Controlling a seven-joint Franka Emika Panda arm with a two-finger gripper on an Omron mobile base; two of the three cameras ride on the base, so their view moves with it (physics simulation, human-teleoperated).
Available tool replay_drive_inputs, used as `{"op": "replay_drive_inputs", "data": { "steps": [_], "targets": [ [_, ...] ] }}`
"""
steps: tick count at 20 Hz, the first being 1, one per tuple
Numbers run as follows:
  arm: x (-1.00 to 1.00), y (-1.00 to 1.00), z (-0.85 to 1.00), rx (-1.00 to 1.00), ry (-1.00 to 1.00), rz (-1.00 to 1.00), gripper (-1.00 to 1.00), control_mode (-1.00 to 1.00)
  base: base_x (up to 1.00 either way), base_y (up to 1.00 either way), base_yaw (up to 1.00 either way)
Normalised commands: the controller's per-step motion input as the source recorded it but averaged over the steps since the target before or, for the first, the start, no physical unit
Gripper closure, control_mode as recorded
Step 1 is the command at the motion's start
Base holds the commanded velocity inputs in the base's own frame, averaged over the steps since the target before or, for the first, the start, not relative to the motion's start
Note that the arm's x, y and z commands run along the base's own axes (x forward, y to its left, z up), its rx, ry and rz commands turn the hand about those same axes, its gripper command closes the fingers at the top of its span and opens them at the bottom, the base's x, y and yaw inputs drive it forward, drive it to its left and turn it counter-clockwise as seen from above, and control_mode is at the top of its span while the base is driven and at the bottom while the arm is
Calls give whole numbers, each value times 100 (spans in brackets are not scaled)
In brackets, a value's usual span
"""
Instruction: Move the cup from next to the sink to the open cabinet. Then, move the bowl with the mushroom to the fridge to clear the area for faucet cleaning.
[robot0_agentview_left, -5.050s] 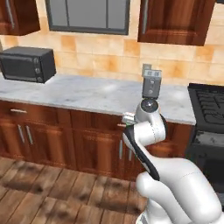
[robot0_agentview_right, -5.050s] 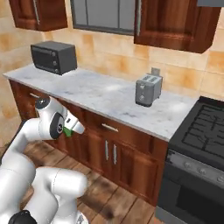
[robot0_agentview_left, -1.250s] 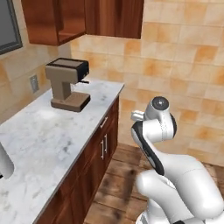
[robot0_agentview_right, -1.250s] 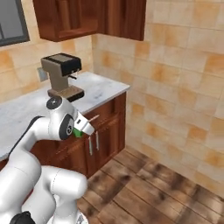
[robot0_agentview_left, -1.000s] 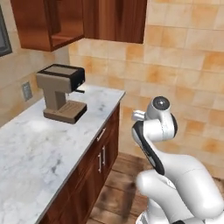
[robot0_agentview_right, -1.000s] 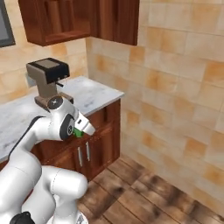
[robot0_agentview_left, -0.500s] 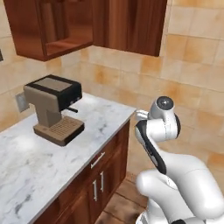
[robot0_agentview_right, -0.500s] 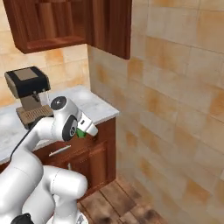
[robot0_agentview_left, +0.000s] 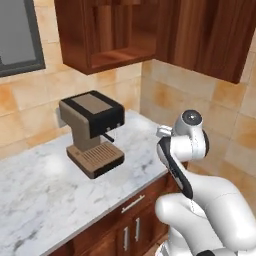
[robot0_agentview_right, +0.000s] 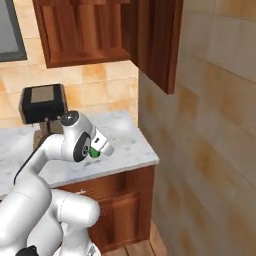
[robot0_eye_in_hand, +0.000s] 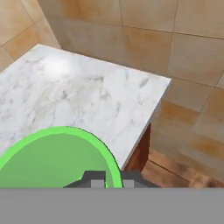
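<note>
Far left in the left base view: dark-framed window (robot0_agentview_left: 17, 40) set into the tan tiles. Next over, an open cabinet (robot0_agentview_left: 107, 35) in dark wood up on the wall, hanging right above a coffee machine (robot0_agentview_left: 92, 132). Black and beige, drip tray out front, parked on the white marble surface (robot0_agentview_left: 40, 200) close to the back wall. Plenty of bare marble to the front and left of it. Below the edge, brown drawers with a metal handle (robot0_agentview_left: 132, 203).

Further right, the white arm (robot0_agentview_left: 182, 150), folded up in front of the surface's right end, near the corner where the tiled side wall (robot0_agentview_right: 215, 125) starts. From the right base view, the cabinet door (robot0_agentview_right: 152, 40) juts out into the room overhead, above and a bit right of the arm.

Pincer (robot0_eye_in_hand: 110, 178) closed, looks like it's pinching the rim of the cup (robot0_eye_in_hand: 52, 162). Shows up as a big green disc with a brighter green edge, hugging the fingertips (robot0_eye_in_hand: 94, 177) in the hand view, and as just a small green bit (robot0_agentview_right: 94, 152) tucked under the hand from the right base view. Held up off the surface, over its right end. Can't make out any mushroom in it.

Past the cup in the hand view: end corner of the marble, then tiled wall and a strip of wooden floor (robot0_eye_in_hand: 175, 175) down below.
</note>
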Motion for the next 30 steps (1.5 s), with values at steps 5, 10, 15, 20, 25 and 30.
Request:
{"op": "replay_drive_inputs", "data": {
  "steps": [5,10,15,20,25,30],
  "targets": [
    [0,0,0,0,0,0,100,100,83,-49,44],
    [0,0,0,0,0,0,100,100,96,-48,24],
    [0,0,0,0,0,0,100,100,71,-5,25],
    [0,0,0,0,0,0,100,100,81,-17,31],
    [0,0,0,0,0,0,100,100,100,-11,1],
    [48,-13,55,5,11,0,100,-100,20,-1,0]
  ]
}}
